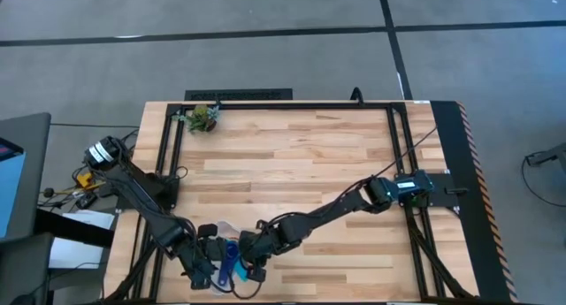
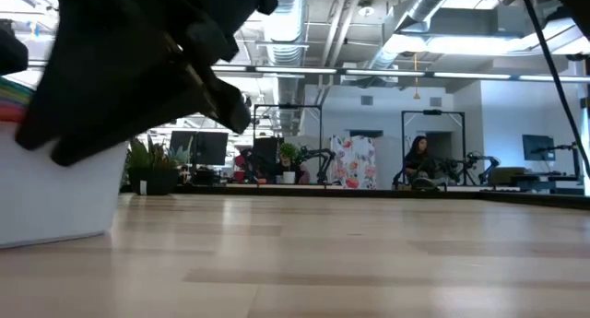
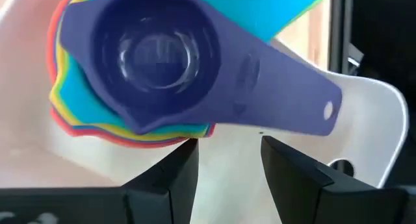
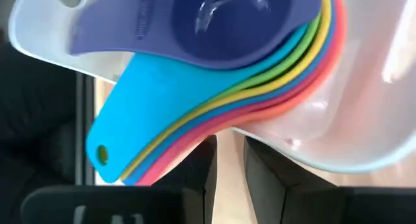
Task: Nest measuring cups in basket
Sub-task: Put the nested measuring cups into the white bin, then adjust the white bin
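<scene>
The measuring cups [image 3: 153, 55] sit nested in one stack inside the white basket [image 3: 364, 113]. The dark blue cup is on top, with light blue, green, yellow and red rims [image 4: 296, 62] showing under it. In the high view the stack [image 1: 232, 255] and the basket [image 1: 223, 228] lie near the table's near edge, between both arms. My left gripper [image 3: 227, 149] is open, its fingertips just short of the stack's rim. My right gripper [image 4: 229, 156] is open by a narrow gap, close under the fanned handles [image 4: 140, 143]. In the low view the basket [image 2: 55, 203] stands on the table.
A small green plant-like clump [image 1: 203, 118] lies at the table's far left corner. The bare wooden tabletop [image 1: 301, 155] stretches across the middle and the far side. Black rails [image 1: 398, 137] frame the table. People and desks show in the room behind.
</scene>
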Tool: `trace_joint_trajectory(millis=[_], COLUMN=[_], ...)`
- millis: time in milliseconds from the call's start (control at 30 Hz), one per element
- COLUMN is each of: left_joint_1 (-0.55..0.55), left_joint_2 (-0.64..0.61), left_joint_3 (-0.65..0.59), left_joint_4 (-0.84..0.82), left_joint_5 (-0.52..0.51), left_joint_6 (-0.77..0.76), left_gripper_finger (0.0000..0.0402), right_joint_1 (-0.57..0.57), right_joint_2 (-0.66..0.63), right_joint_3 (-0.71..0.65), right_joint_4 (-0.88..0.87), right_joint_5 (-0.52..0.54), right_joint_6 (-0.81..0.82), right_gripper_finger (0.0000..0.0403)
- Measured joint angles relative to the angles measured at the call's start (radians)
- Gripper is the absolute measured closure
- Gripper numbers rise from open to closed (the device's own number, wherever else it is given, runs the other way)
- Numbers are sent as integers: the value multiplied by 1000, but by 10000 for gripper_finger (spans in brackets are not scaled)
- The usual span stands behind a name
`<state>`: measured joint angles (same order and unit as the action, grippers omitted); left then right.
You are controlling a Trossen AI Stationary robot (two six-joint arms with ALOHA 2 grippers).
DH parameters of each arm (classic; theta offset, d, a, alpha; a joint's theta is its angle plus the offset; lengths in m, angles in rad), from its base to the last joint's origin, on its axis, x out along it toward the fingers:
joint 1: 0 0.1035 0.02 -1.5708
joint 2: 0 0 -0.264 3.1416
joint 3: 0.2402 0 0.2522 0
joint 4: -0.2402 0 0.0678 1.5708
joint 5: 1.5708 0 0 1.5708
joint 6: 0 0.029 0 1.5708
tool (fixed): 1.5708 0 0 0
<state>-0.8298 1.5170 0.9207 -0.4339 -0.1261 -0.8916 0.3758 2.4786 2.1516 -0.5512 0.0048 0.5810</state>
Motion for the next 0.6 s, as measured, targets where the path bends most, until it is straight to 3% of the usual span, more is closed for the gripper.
trace_joint_trajectory(millis=[300, 433, 600], left_joint_1=[1, -2, -1], left_joint_2=[-123, -191, -214], left_joint_3=[0, -12, -69], left_joint_4=[-146, -232, -241], left_joint_5=[-123, -225, -222], left_joint_6=[0, -22, -62], left_gripper_finger=[244, 244, 244], right_joint_1=[13, 17, 16], right_joint_2=[-52, -81, -82], right_joint_3=[2, 4, 2], right_joint_4=[-52, -168, -319], right_joint_5=[1, 65, 121], right_joint_6=[-11, -12, 41], right_gripper_finger=[302, 302, 302])
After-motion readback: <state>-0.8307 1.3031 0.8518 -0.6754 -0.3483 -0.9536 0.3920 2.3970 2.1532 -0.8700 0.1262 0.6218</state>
